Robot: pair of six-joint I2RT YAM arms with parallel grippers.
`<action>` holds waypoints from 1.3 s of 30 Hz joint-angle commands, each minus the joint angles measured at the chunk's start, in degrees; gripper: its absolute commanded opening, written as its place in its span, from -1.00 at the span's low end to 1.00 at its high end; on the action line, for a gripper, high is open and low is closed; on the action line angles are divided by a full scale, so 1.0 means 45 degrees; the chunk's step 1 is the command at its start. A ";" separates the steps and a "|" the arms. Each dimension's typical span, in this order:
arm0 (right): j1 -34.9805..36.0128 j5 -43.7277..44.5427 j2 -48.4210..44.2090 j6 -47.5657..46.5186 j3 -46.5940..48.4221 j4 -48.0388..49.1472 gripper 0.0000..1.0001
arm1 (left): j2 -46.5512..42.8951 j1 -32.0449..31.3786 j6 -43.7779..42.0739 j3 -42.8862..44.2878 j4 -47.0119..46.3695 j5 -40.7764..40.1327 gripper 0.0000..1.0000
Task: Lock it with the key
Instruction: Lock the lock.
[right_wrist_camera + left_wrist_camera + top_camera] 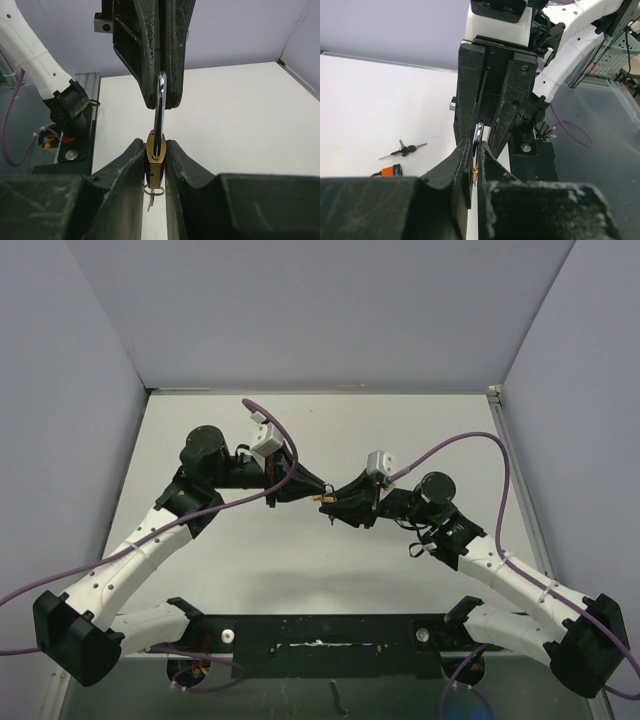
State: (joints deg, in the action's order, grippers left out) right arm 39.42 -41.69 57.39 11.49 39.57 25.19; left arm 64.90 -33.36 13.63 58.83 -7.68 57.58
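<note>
The padlock (pixel 155 162) is held in the air above the white worktop (pixel 240 125), near its middle, between the two arms, which meet tip to tip. Its brass body is clamped between the narrowly set fingers of the right end effector (pixel 155 147), while the steel shackle (pixel 160 117) is pinched at its upper end by the nearly closed left end effector (pixel 161 102). The shackle is seen rising straight out of the body. Below the body a small ring and a key (pixel 151 197) are seen hanging; whether the key is seated in the keyhole cannot be told. A spare bunch of keys (pixel 403 149) is lying on the worktop, with an orange object (pixel 390 171) just beside it.
</note>
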 commanded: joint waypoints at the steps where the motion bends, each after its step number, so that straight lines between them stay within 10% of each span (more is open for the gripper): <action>1: 0.0054 0.1704 -0.0640 -0.1188 0.1596 0.1850 -1.00 | 0.0038 -0.0645 0.0079 -0.0169 0.1516 0.0535 -1.00; 28: -0.0203 0.2816 -0.1479 0.0317 0.1613 0.4838 -1.00 | -0.0159 -0.1181 0.1285 -0.3017 -0.1353 0.0875 -1.00; 36: -0.0179 0.2531 -0.1306 0.0184 0.2093 0.2888 -1.00 | -0.0513 -0.1139 0.1385 -0.2823 -0.1879 0.0241 -1.00; 39: -0.0172 0.2624 -0.1360 0.0223 0.1832 0.1613 -0.61 | -0.0877 -0.0981 0.1266 -0.2474 -0.1905 -0.0562 -1.00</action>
State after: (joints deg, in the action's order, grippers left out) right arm 39.79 -37.01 54.89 11.70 42.13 19.31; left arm 61.54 -35.97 17.19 49.21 -26.33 50.35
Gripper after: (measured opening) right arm 0.186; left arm 0.024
